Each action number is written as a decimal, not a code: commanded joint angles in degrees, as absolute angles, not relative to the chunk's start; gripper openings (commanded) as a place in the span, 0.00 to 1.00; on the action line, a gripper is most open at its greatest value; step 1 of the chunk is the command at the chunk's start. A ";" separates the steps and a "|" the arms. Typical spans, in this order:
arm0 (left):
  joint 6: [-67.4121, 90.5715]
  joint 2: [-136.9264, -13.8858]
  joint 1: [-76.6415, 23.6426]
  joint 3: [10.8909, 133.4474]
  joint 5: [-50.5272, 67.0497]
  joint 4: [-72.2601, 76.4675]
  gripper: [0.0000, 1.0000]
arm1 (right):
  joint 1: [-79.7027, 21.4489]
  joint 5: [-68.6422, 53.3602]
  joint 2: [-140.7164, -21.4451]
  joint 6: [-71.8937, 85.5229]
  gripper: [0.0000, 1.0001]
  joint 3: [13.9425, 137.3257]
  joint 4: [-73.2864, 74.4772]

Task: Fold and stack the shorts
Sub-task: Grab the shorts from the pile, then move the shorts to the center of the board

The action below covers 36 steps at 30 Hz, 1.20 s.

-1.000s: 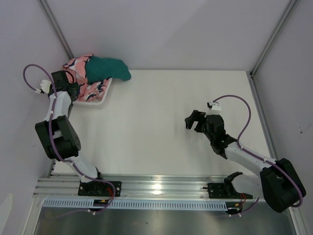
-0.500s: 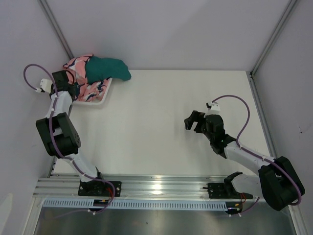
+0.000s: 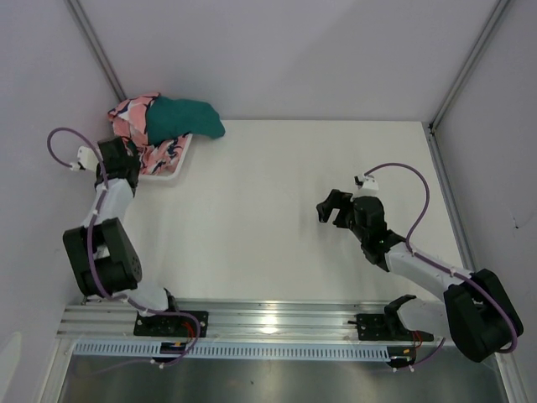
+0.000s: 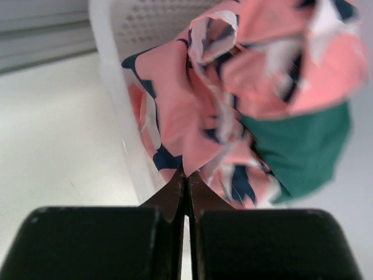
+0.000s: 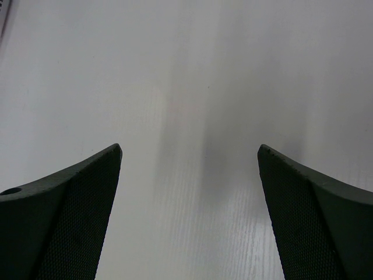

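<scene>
The salmon-pink shark-print shorts [image 3: 156,153] lie bunched in a white mesh basket [image 3: 173,173] at the table's far left. The dark teal shorts [image 3: 185,117] are heaped on top and spill over the basket's right rim. My left gripper [image 3: 132,164] is at the basket's near left side. In the left wrist view it [image 4: 186,173] is shut on a fold of the pink shorts [image 4: 175,99], with the teal shorts [image 4: 303,146] to the right behind. My right gripper [image 3: 329,206] hovers open over bare table right of centre, holding nothing [image 5: 189,151].
The basket's white perforated wall [image 4: 113,76] runs just left of the pinched fabric. Grey walls and metal posts close in the table at the back and both sides. A metal rail with the arm bases [image 3: 268,323] runs along the near edge.
My left gripper has closed from open onto the pink fabric and drawn back a little toward the near side. The right arm has hardly moved.
</scene>
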<state>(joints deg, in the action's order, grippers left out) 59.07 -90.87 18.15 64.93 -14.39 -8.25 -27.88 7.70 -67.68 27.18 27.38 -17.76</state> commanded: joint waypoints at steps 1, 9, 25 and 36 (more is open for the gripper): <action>61.34 -79.29 14.07 59.52 -17.57 1.39 0.00 | -27.68 8.70 -66.01 27.77 0.98 27.77 -19.51; 51.99 -68.64 4.75 62.13 -25.30 8.52 0.00 | -27.77 7.83 -66.36 27.42 0.98 27.69 -19.95; 35.69 -86.85 -5.69 131.86 -3.01 5.86 0.00 | -27.77 7.30 -66.27 25.93 0.98 27.60 -20.48; 45.95 -65.31 -10.63 112.68 4.21 20.47 0.00 | -27.86 6.94 -66.10 25.75 0.98 27.60 -20.83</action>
